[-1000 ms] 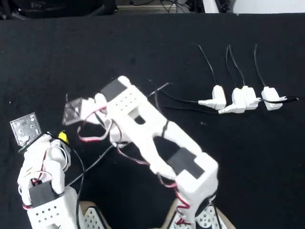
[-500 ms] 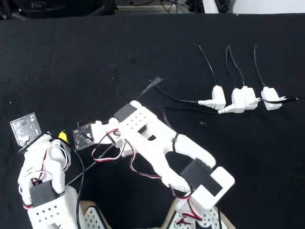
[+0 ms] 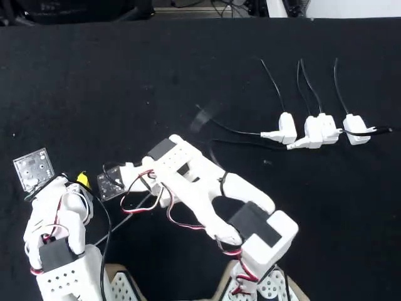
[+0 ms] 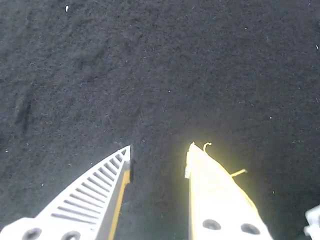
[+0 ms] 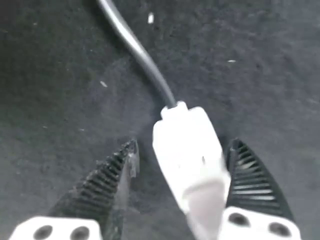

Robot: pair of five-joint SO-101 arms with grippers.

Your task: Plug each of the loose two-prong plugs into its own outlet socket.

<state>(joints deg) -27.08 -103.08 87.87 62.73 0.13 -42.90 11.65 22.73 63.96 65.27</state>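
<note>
Black cloth [image 5: 50,75] — plug [image 5: 192,150] lengthwise between right pincer [image 5: 183,147] tips, cord [image 5: 135,47] end outward.

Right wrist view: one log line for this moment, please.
right gripper: fingers open around white plastic two-prong plug on dark cable | left gripper: open over black cloth

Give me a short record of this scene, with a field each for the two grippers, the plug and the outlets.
Right gripper: open, one finger on each side of the plug
Plug: white, with a dark cable leading off its end
Left gripper: open above the black table, nothing between its fingers
Outlets: white, in a row at the right of the high view, thin cables attached
</note>
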